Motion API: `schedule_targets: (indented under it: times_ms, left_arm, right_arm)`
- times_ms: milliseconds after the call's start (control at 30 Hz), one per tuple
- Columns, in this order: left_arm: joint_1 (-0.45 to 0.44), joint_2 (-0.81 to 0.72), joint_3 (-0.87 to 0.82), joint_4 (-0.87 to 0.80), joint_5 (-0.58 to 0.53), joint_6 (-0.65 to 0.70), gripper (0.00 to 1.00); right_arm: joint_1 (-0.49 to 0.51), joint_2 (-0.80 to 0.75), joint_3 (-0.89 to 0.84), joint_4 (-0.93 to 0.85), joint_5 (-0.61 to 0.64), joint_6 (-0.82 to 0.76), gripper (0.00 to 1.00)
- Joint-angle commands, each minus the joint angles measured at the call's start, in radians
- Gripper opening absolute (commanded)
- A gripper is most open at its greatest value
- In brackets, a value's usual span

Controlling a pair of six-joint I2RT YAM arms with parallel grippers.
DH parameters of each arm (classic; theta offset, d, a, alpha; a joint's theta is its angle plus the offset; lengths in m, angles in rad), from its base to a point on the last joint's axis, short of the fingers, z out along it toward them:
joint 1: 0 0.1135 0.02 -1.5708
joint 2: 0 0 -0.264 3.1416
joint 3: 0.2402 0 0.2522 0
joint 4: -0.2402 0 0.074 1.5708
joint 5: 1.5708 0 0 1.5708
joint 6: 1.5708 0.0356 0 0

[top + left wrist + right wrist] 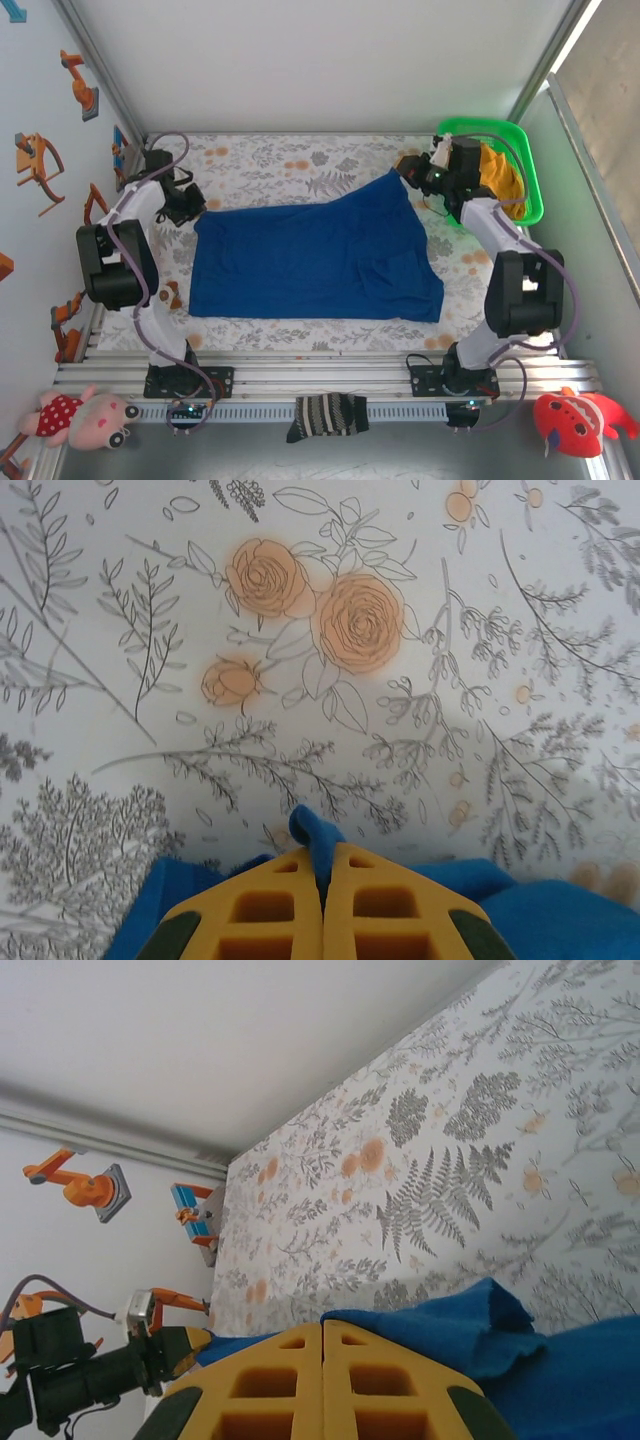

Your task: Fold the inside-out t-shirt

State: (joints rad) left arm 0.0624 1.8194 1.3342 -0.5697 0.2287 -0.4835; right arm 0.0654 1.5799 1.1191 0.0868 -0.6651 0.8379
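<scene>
Desk: covered by a white cloth with grey leaves and orange flowers. Metal rails run along the bottom of the frame.
Room: plain white walls, with orange robot stickers on the left wall.
Blue t-shirt: spread out and wrinkly in the middle of the desk.
Left tool: at the shirt's upper left corner, its yellow fingers pressed together on a bit of blue cloth.
Right tool: at the shirt's upper right corner, fingers together on the blue cloth. The corner rises up to it.
Hard to see: the right arm covers part of the green basket in the upper right, so the orange-yellow cloth inside is partly hidden.
Around: a striped sock at the bottom middle, a pink doll at the lower left, and a red toy at the lower right.
</scene>
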Motion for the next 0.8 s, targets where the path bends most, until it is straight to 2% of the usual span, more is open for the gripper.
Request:
schedule_targets:
  times_ms: [0, 267, 567, 767]
  left_arm:
    - [0.01, -0.059, -0.05, 0.022, 0.024, -0.065, 0.0]
    - [0.014, -0.135, -0.195, 0.015, 0.016, -0.075, 0.02]
    - [0.03, -0.209, -0.274, 0.004, 0.003, -0.069, 0.02]
    - [0.032, -0.212, -0.323, 0.023, 0.001, -0.07, 0.02]
  right_arm:
    - [-0.007, -0.117, -0.098, 0.003, 0.043, -0.012, 0.0]
    - [0.0, -0.394, -0.325, -0.14, 0.106, -0.039, 0.0]
    - [0.01, -0.681, -0.456, -0.391, 0.17, -0.086, 0.0]
    - [0.015, -0.807, -0.544, -0.454, 0.186, -0.062, 0.0]
